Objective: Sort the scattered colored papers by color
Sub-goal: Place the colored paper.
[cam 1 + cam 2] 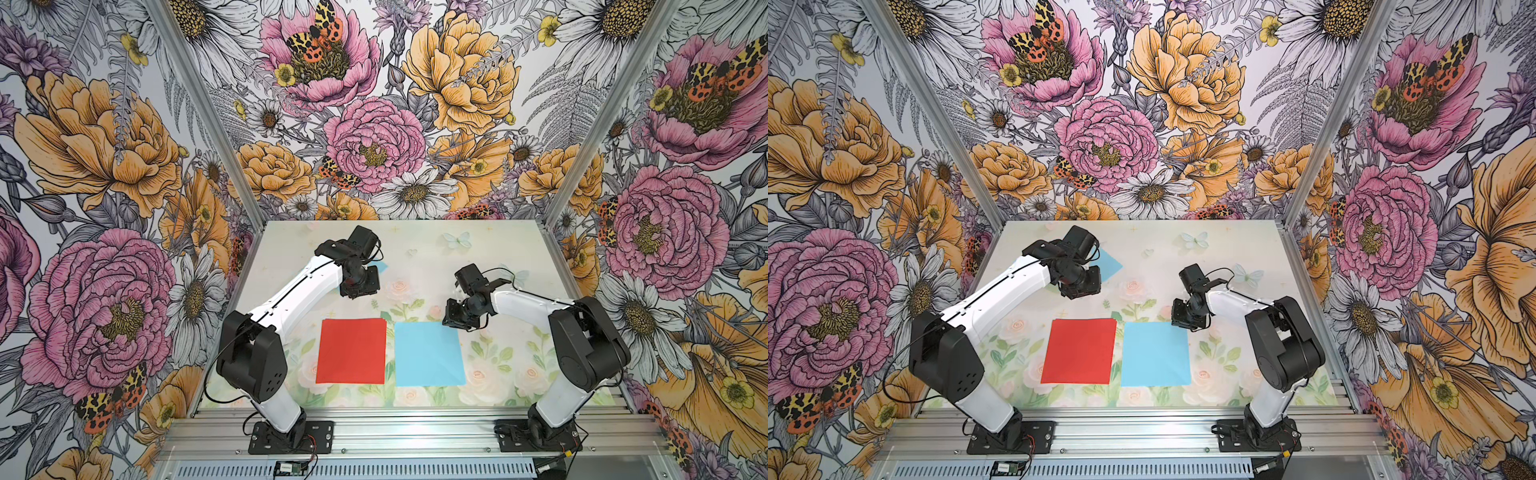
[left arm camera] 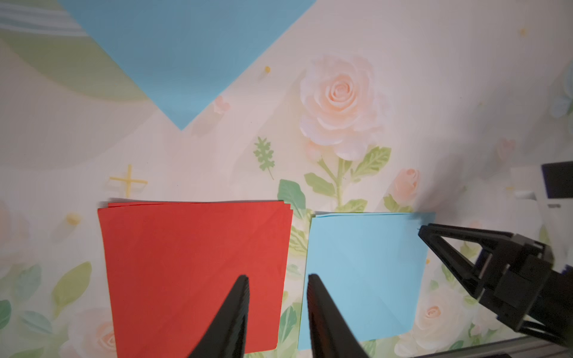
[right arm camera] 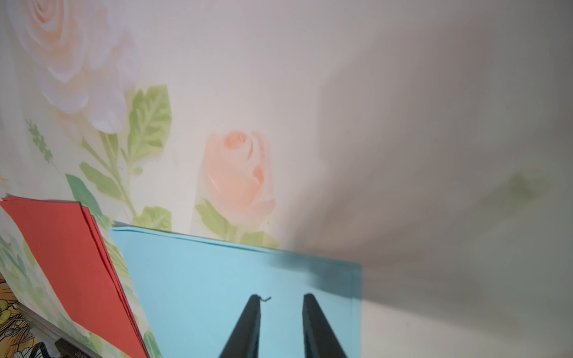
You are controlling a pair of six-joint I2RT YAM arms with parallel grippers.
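A stack of red papers (image 1: 351, 351) lies near the front of the table, with a stack of light blue papers (image 1: 428, 353) just to its right. A single blue paper (image 1: 1111, 266) lies farther back, mostly hidden under my left arm in both top views. My left gripper (image 2: 279, 279) hovers open and empty behind the two stacks, and the lone blue paper (image 2: 186, 46) lies beyond it. My right gripper (image 3: 282, 297) is open and empty over the back right corner of the blue stack (image 3: 217, 294). The red stack's layered edges (image 3: 62, 248) show in the right wrist view.
The tabletop (image 1: 498, 249) carries a pale print of roses and butterflies. Flowered walls close the back and both sides. Both arm bases are bolted to an aluminium rail (image 1: 415, 432) along the front edge.
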